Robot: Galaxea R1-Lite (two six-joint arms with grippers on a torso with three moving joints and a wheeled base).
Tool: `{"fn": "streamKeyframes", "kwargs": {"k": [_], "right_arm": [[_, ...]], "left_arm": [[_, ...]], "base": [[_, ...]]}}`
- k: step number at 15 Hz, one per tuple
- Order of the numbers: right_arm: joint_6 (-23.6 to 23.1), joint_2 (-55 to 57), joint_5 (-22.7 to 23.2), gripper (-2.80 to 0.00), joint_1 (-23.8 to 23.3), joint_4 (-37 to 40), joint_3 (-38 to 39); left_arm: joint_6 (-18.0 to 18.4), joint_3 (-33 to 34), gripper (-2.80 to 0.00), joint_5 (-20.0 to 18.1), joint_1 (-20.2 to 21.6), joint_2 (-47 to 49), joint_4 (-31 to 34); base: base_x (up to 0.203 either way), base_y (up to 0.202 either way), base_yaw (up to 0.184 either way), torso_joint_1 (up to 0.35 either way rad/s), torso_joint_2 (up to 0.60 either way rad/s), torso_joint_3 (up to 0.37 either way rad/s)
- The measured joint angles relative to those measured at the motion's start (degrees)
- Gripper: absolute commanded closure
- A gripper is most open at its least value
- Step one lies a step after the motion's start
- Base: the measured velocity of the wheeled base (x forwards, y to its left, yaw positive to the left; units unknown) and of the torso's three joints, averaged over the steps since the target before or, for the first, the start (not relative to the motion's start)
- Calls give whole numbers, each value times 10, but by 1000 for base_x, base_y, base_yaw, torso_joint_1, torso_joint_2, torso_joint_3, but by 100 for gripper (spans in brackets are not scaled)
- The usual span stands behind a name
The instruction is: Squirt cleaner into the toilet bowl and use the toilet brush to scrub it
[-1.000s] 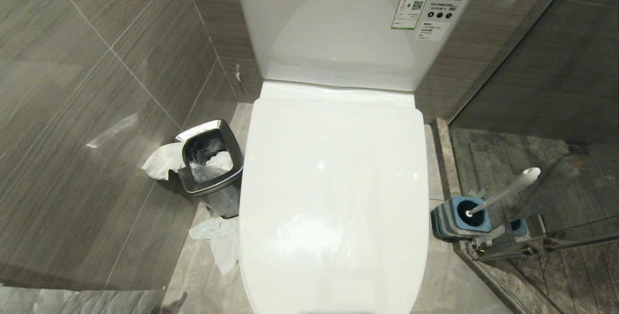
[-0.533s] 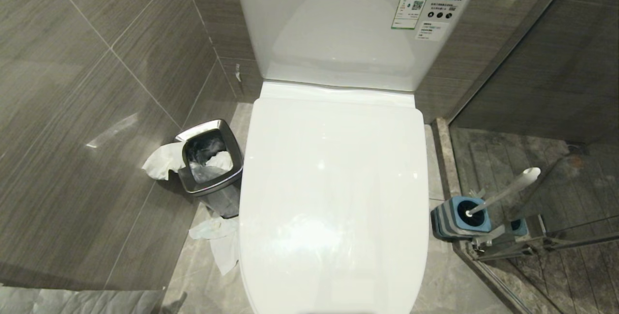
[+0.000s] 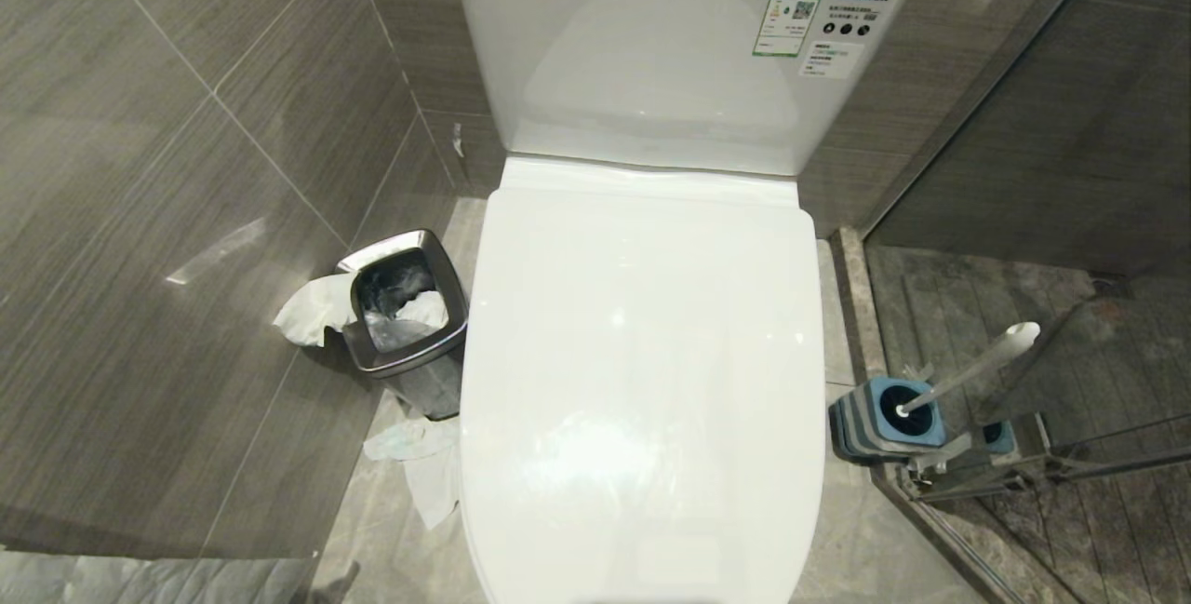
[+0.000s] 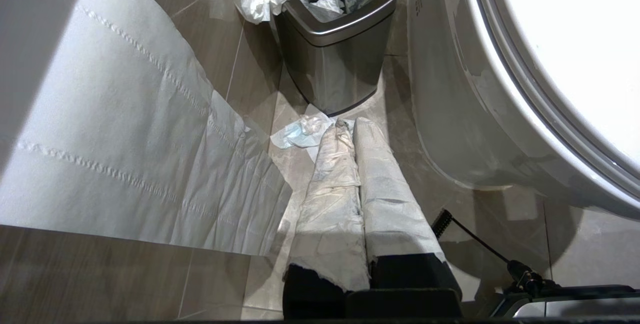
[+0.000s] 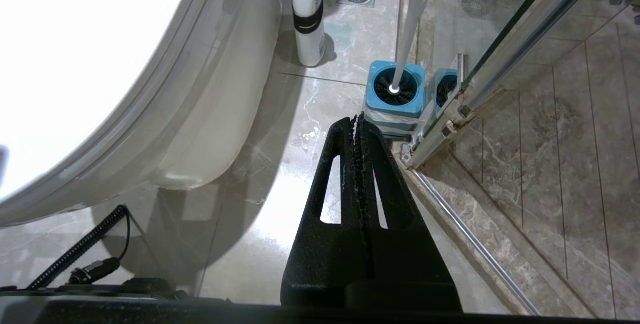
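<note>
Right gripper (image 5: pixel 357 119) is pinched fully shut with nothing in it, the black fingers pressed together and pointing down at the floor just short of the brush holder (image 5: pixel 395 109). Left gripper (image 4: pixel 350 127) is clamped closed too, also empty; its fingers (image 4: pixel 335 174) are wrapped in white paper or cloth and hang low over the floor tiles beside the toilet base.

The brush (image 3: pixel 972 367) sits in its blue holder on the floor to the right of the toilet, white handle leaning away toward the glass shower door (image 5: pixel 510 39). Behind the holder, close to the toilet base, there's a white bottle (image 5: pixel 307 19) with an orange cap standing upright; can't say what's in it.

The lid (image 3: pixel 642 381) is down, so the bowl is covered. On the left side a steel bin (image 3: pixel 400 325) stands against the wall, tissue spilling over its edge, with more crumpled tissue (image 4: pixel 302 132) on the floor in front of it.
</note>
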Motion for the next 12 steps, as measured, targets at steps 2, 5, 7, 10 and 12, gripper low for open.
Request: {"fn": "streamKeyframes", "kwargs": {"k": [2,5,7,10,12], "right_arm": [[0,0,0,0,0,0,-1],[0,0,0,0,0,0,-1],[0,0,0,0,0,0,0],[-1,0,0,0,0,0,0],[3,0,0,0,0,0,0]], "left_arm": [[4,0,0,-1,0,0,0],[51,0,0,-17,0,0,2],[101,0,0,-35,0,0,1],[98,0,0,-33,0,0,1],[60,0,0,-25,0,0,2]], "base": [[0,0,0,0,0,0],[0,0,0,0,0,0],[0,0,0,0,0,0],[0,0,0,0,0,0],[0,0,0,0,0,0]]}}
